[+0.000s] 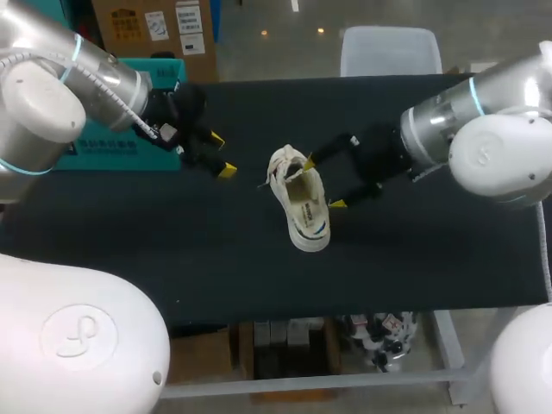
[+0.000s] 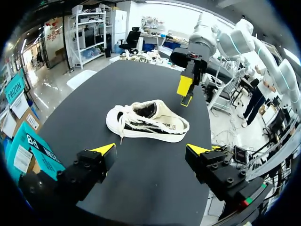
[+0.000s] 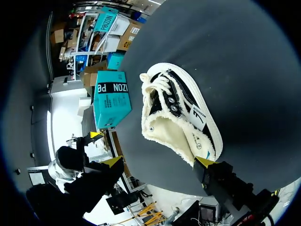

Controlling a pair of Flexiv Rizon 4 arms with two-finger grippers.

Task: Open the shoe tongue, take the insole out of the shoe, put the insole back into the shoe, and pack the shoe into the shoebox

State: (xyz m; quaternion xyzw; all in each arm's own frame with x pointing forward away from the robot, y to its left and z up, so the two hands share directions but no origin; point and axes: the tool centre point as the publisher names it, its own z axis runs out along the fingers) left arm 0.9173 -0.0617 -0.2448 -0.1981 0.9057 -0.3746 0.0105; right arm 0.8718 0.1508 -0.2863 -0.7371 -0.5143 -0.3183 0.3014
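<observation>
Left tool [image 1: 221, 155] is released, fingers spread with nothing between them, hanging over the dark surface [image 1: 172, 250]; the teal shoebox [image 1: 103, 148] is behind it and to its outer side, by the far left corner, and I can't tell if it's fully on the surface or hanging off the edge.

The shoe [image 1: 299, 197] stands on its sole well ahead of that tool, about mid-surface, well away from every edge; plenty of bare room between them.

Right tool [image 1: 323, 183] is also released, hugging the shoe's side; one tip is at the laces and tongue, the other is near the heel opening, and I can't tell if either touches.

Progress, my guess: basically at the start; the tongue isn't pulled open, there's no insole out on the surface so it's probably inside, and nothing's packed. The run to the shoebox goes right past the left tool, so that's the tight bit.
</observation>
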